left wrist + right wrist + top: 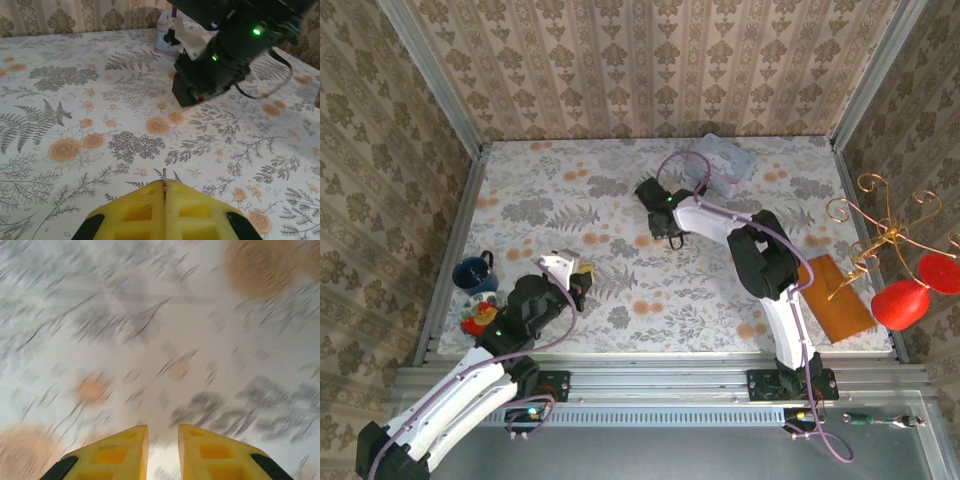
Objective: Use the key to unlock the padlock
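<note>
Now the left gripper (pixel 164 189), jaws pinching the slender brass-brown metal key (pixel 164 176), tip pointing far, should hold it level; the right gripper (pixel 163 432) has jaws narrowly spread, empty.

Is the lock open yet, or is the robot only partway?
Only partway. Done: the left tool is shut on a thin metal sliver, apparently the key. In hand: the right tool hangs low over the tablecloth, fingers slightly apart, nothing between them. Left: gripping the padlock, pushing the key in and turning it.
</note>
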You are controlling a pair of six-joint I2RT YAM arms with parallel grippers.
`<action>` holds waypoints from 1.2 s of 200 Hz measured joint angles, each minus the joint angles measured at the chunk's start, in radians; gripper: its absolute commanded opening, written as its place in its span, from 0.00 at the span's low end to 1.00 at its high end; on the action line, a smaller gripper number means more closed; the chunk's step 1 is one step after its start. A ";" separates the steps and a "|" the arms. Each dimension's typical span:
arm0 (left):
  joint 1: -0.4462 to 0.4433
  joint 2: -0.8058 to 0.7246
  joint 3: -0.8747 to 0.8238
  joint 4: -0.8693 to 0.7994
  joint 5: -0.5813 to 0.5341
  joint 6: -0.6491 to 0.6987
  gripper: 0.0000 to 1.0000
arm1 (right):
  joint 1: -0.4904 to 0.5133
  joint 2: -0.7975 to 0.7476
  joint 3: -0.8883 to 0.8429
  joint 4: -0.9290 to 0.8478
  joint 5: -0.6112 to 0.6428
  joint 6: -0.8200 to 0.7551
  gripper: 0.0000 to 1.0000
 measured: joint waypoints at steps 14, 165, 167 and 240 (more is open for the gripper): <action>0.000 0.000 0.000 0.000 -0.008 0.003 0.03 | 0.029 -0.037 -0.042 0.013 -0.002 0.000 0.29; 0.000 0.001 -0.006 0.000 -0.022 0.010 0.04 | -0.277 0.204 0.435 -0.074 -0.005 0.115 0.57; 0.000 0.001 -0.006 0.000 -0.022 0.010 0.04 | -0.278 0.210 0.441 -0.077 -0.005 0.117 0.56; 0.000 0.001 -0.006 0.000 -0.021 0.010 0.05 | -0.304 0.322 0.600 -0.209 0.034 0.188 0.62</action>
